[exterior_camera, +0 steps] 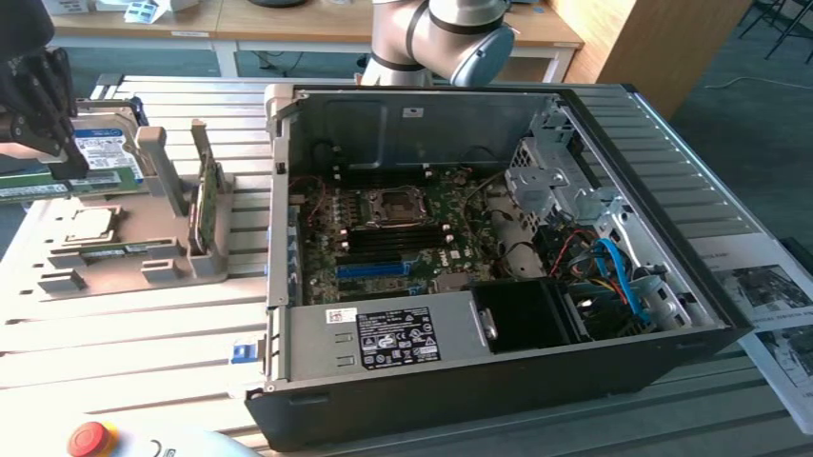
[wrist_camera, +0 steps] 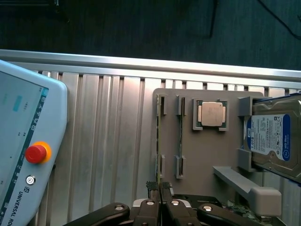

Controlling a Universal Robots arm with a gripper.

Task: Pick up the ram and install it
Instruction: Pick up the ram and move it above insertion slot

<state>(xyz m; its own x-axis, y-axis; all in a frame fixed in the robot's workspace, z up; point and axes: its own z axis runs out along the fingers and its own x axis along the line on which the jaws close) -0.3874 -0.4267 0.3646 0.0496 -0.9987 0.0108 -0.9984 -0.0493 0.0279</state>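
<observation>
Green ram (exterior_camera: 32, 187) is pinched edge-on between the end effector (wrist_camera: 158, 187) fingertips, held level in the air above the grey tray (wrist_camera: 207, 155). Hard drive (wrist_camera: 273, 136) and CPU (wrist_camera: 211, 115) sit in the tray. Open PC case (exterior_camera: 508, 248) stands on the bench (exterior_camera: 128, 333), at the exterior view's right of the tray.

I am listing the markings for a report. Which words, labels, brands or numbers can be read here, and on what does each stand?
"UNIVERSAL RO", cut off at the picture's edge: on the teach pendant.
Blue label on the hard drive: print too small to read.
Black sticker on the computer case: too small to read.
Printed sheets beside the case: too blurred to read.
</observation>
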